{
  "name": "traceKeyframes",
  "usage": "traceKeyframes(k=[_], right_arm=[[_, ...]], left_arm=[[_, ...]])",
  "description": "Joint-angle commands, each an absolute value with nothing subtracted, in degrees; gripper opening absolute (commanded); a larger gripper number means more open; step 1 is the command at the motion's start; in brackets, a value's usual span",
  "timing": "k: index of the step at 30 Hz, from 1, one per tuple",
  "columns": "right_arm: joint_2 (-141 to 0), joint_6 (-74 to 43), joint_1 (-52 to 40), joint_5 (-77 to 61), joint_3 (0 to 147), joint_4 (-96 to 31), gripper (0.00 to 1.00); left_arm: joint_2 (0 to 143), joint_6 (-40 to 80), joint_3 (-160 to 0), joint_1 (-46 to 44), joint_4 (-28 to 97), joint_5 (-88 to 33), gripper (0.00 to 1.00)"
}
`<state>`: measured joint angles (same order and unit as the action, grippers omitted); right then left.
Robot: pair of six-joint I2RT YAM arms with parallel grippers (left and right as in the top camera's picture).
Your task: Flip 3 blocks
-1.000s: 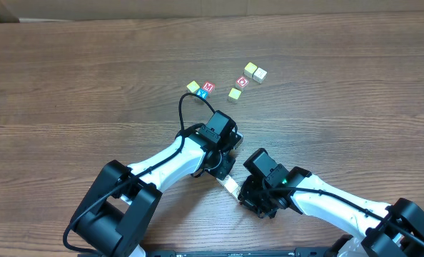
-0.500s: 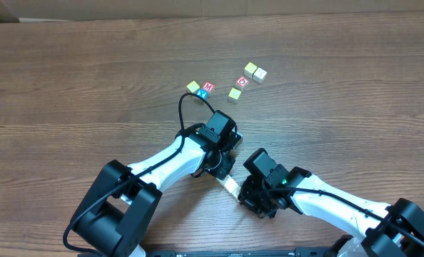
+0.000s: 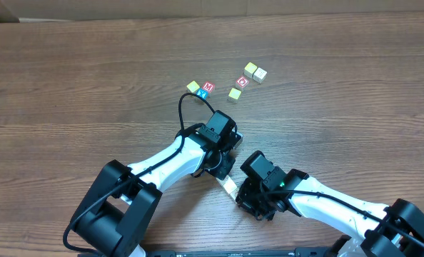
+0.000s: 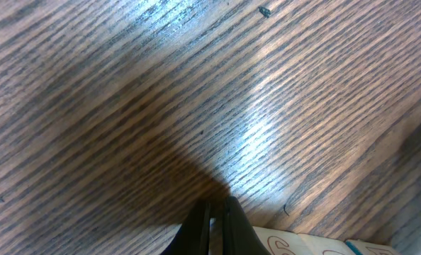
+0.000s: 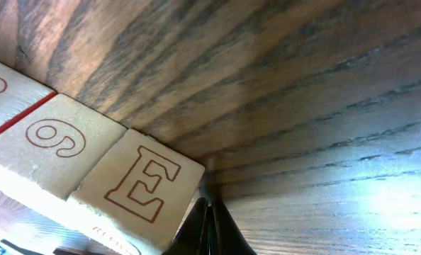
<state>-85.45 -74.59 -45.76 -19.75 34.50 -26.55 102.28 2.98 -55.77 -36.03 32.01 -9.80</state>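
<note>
The left gripper point(image 4: 214, 218) is clenched on nothing, its tips pointing down at the wood table point(image 4: 125, 106). The right gripper point(image 5: 209, 225) is likewise pressed shut and empty, its tips right beside the "E" block point(image 5: 136, 185). That block ends a touching row of three cream blocks point(image 3: 228, 184) lying between the two arms. The loose cubes point(image 3: 235, 93) sit well apart, farther up the table.

This is looking like a robotics lab workbench: a left arm point(image 3: 170, 155) and a right arm point(image 3: 333, 203), both white-and-black machines, are reaching in from the near edge over a wood-grain table point(image 3: 69, 71), with a black cable point(image 3: 180, 111) looping off the left one. Small wooden cubes point(image 3: 235, 93) with printed letters are lying scattered on the tabletop, which is gleaming under bright lighting.
</note>
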Motion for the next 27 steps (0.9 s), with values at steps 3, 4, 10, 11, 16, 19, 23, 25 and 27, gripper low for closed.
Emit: traceKeyframes(k=[3,4,10,11,16,19,23,25,27], right_arm=[[-85.91,-76.75,-46.13,-19.62,34.46,-25.06,0.04],[-85.91,-76.75,-46.13,-19.64,34.46,-24.93,0.04],[-85.91,-78.08,-47.29,-19.55,34.46,-24.80,0.04],[-85.91,-78.06,-47.53,-19.59,34.46,-24.36,0.04],[-85.91,-78.30,-48.07,-19.62,34.46,-23.38,0.04],[-85.91,-78.30,-48.07,-19.66,34.46,-23.24,0.04],[-85.91,-79.72,-48.97,-19.77,34.46,-22.52,0.04],[-85.91,-79.77,-49.56,-19.75,34.46,-21.76,0.04],[-85.91,-79.77,-49.91,-19.77,34.46,-21.26,0.04]], left_arm=[[105.65,3.40,-53.65,-36.03,32.53,-7.53,0.04],[105.65,3.40,-53.65,-36.03,32.53,-7.53,0.04],[105.65,3.40,-53.65,-36.05,32.49,-8.16,0.04],[105.65,3.38,-53.65,-36.05,32.47,-8.84,0.04],[105.65,3.40,-53.65,-36.05,32.27,-9.50,0.04],[105.65,3.42,-53.65,-36.05,32.29,-9.56,0.04],[105.65,3.40,-53.65,-36.05,32.27,-10.15,0.04],[105.65,3.40,-53.65,-36.05,32.29,-10.15,0.04],[105.65,3.40,-53.65,-36.05,32.32,-10.15,0.04]])
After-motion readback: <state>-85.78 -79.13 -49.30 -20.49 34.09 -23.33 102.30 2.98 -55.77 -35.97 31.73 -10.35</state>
